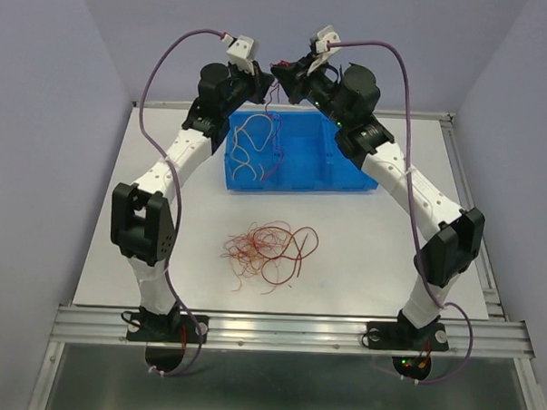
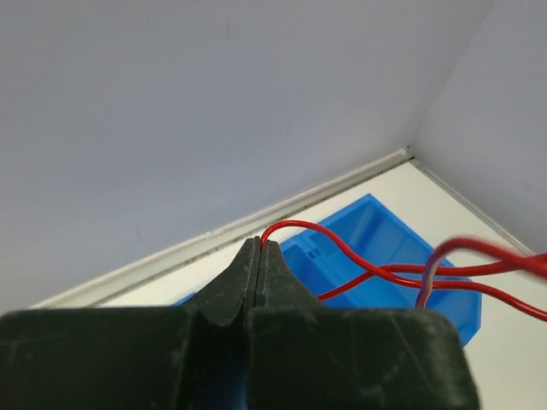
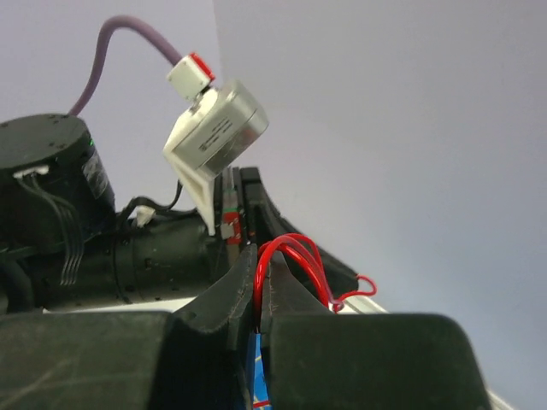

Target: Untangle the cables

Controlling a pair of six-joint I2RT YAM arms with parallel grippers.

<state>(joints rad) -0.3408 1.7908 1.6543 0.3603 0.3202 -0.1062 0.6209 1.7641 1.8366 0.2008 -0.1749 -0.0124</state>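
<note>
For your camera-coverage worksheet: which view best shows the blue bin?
Top external: almost the whole blue bin shows, cream cables inside. Left wrist catches one end behind the red cable; right wrist only a blue sliver.

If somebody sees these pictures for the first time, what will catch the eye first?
First, the two arms raised in an arch over the blue bin, where the left gripper and the right gripper meet, each with jaws shut on a red cable. Next, the loose tangle of red and orange cables on the table nearer the arm bases, and the cream-white cables lying in the bin's left part.
</note>
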